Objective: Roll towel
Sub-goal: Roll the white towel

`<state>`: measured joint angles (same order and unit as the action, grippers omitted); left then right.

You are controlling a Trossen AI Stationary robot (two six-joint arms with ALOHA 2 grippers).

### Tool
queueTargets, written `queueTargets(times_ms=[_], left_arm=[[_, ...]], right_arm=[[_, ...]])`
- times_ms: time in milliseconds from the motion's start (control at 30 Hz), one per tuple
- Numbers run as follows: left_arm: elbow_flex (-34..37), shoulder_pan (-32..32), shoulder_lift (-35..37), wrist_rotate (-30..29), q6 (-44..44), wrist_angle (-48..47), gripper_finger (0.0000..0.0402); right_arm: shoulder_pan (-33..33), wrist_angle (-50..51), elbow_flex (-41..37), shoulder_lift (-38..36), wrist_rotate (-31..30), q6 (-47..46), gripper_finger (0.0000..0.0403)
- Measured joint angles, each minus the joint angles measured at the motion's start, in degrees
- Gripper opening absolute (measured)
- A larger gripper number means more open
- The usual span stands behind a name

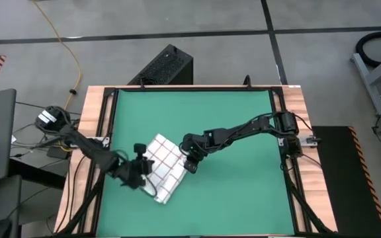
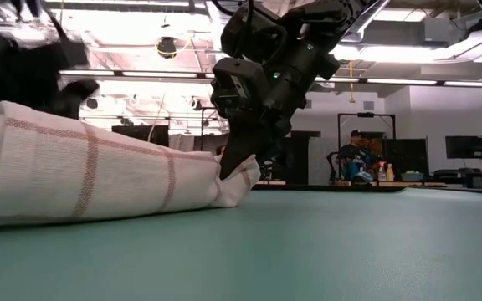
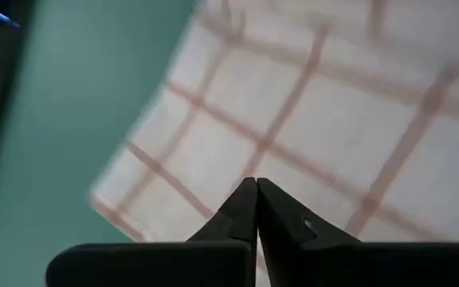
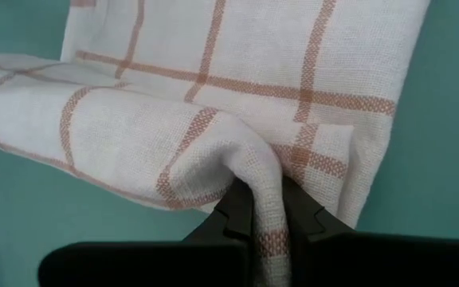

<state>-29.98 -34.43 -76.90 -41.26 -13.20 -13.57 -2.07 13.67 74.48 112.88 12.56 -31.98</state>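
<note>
The towel (image 1: 163, 168), white with a red-brown grid, lies mostly flat on the green mat (image 1: 237, 125), left of the middle. In the low view the towel (image 2: 90, 171) shows a thick, rounded fold resting on the mat. My right gripper (image 4: 263, 191) is shut on the towel's right-hand end. My left gripper (image 3: 255, 191) is shut with nothing between its fingertips. It hovers over the towel's left part (image 3: 309, 112), and in the high view it is at the towel's left edge (image 1: 144, 174). My right gripper pinches a raised fold of the towel (image 4: 255, 163) between its two fingers, at the end toward the table's right. The fingers (image 2: 239, 155) slant down from the right and far side. The pinched fold stands up a little; the rest of the cloth lies slack on the mat.
A wooden frame (image 1: 91, 132) borders the mat. A black box (image 1: 167, 66) stands beyond the far edge and cables lie off the left side. A person (image 2: 358, 155) sits far back in the room. Bare mat stretches right of and beyond the towel.
</note>
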Motion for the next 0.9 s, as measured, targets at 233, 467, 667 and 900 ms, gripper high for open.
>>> queueTargets(times_ms=[233,467,667,900], left_arm=[[8.42,13.87,-0.02,11.37,11.04,14.18,0.0],[8.36,25.72,0.02,24.2,21.61,17.51,0.0],[8.4,32.75,-0.04,31.62,31.72,21.05,0.0],[5.99,34.81,-4.1,38.36,37.84,22.52,0.0]], right_arm=[[-0.32,0.22,0.0,0.0,-0.51,-0.67,0.0039],[-1.99,0.27,0.0,0.0,-2.93,-1.95,0.0039],[-4.38,0.2,0.0,0.0,-5.74,-5.26,0.0039],[-5.98,0.37,0.77,0.09,-6.29,-8.04,0.0039]])
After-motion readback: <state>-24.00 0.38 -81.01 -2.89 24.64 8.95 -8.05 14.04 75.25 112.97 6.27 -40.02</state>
